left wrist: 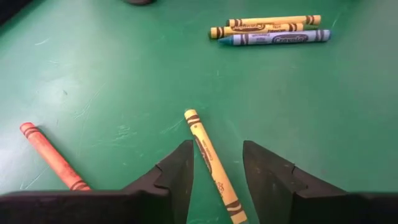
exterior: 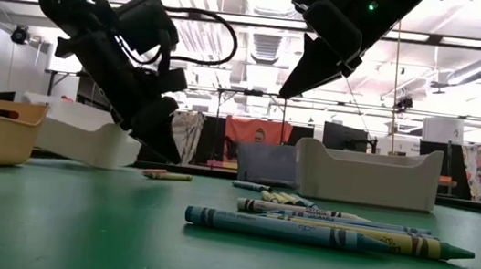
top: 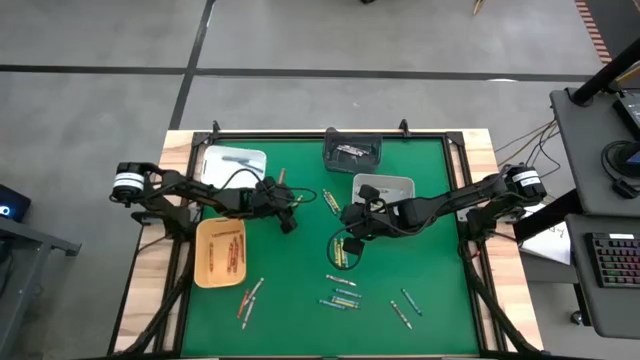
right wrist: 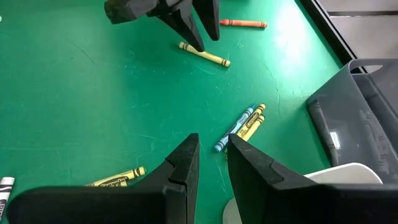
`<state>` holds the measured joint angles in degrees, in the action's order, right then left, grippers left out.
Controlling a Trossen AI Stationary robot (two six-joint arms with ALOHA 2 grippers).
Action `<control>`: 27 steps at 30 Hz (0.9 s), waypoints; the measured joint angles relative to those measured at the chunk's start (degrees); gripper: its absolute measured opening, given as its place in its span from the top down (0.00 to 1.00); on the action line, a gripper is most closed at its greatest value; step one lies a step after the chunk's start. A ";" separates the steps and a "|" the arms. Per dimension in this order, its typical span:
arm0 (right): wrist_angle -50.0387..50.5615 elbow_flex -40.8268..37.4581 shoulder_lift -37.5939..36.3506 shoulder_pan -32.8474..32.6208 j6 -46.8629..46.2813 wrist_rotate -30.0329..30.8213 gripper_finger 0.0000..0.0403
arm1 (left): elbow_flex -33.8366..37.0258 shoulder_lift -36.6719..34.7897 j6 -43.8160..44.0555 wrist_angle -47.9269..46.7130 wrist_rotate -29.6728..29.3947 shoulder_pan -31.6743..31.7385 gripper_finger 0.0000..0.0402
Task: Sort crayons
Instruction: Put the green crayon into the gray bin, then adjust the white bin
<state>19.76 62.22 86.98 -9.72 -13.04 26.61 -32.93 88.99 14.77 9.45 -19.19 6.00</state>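
My left gripper (left wrist: 217, 144) (top: 290, 220) is open just above the green table, left of centre. Its fingers stand on either side of a yellow crayon (left wrist: 210, 163) (right wrist: 205, 55) that lies flat on the table; a gap shows on both sides of the crayon. An orange crayon (left wrist: 53, 155) lies beside it. Two yellow crayons and a blue one (left wrist: 273, 30) (right wrist: 242, 127) lie together farther off. My right gripper (right wrist: 212, 138) (top: 350, 233) hangs higher over the table's middle. A narrow gap shows between its fingers, with nothing in it.
A tan tray (top: 205, 262) with red-orange crayons stands at the left. A white tray (top: 215, 160), a dark bin (top: 352, 162) and a white bin (top: 400, 183) stand along the back. Loose crayons (top: 345, 295) lie toward the near edge, and others (top: 250, 293) lie left of them.
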 joint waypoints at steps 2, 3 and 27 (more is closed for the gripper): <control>-0.15 0.00 0.00 0.00 0.02 0.00 0.82 | -0.04 0.00 -0.09 -0.13 0.01 -0.04 0.67; -0.22 0.02 0.00 0.00 0.03 -0.01 0.82 | -0.19 -0.01 -0.09 -0.34 -0.01 -0.02 0.66; -0.36 0.00 0.00 0.00 2.45 -0.03 0.82 | -20.61 -9.21 -10.21 -53.42 -1.61 -1.57 0.59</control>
<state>19.40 62.22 86.98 -9.72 -10.59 26.58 -53.53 79.78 4.57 -43.97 -20.80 4.43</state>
